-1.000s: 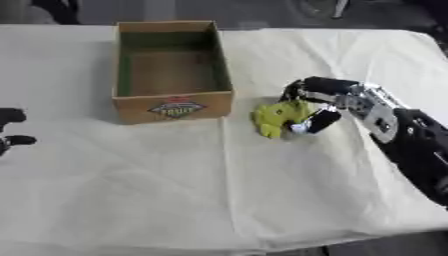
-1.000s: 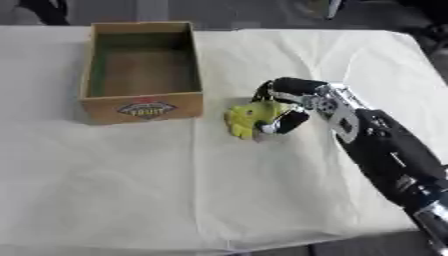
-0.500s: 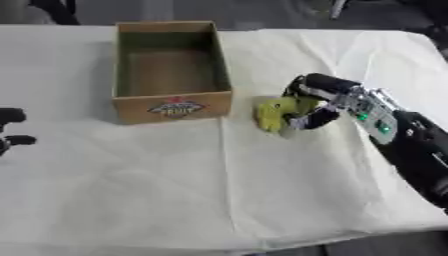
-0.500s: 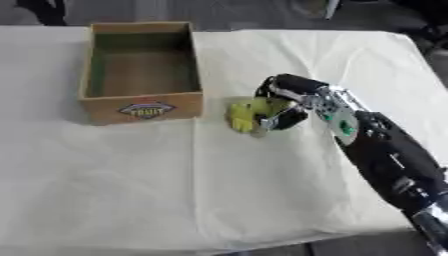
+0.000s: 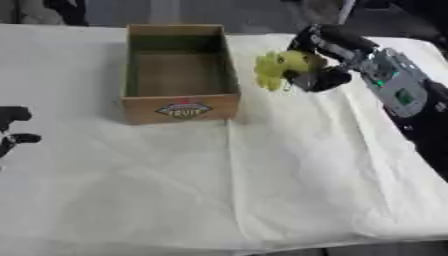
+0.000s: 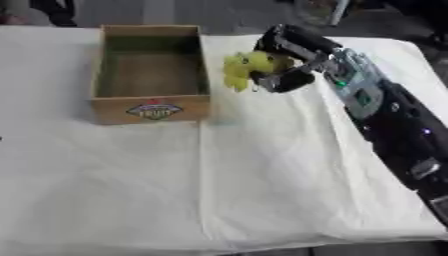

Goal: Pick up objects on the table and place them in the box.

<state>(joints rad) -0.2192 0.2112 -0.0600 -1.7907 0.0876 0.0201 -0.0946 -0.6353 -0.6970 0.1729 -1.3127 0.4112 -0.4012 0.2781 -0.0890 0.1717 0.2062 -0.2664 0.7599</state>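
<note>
Across the whole table [image 5: 289, 190] lies a pale, creased cloth, and on its far left part stands the cardboard box [image 5: 179, 102], open at the top, with a fruit label on its near wall and, as far as I can see from here, nothing inside. From the right side comes the robot's black and silver right arm, and its right hand [image 6: 289, 60] is up off the cloth, just beside the box's right wall, fingers and thumb curled round a small yellow-green object [image 6: 243, 67] that looks lumpy, perhaps a toy bunch of grapes. The object hangs clear of the table and is not yet over the opening; it sits to the right of the rim, about level with the middle of the box's length. The left hand [image 5: 12, 131] shows only at the left edge, about halfway down, idle; I cannot tell how its fingers stand. To my eye the carry is the step in hand, and doing it well means keeping the object high enough to pass the right wall without clipping it, moving leftward until it hangs squarely above the floor of the box, then lowering a little before the fingers let go, so the thing drops inside instead of bouncing off the rim or nudging the light box along the cloth.
</note>
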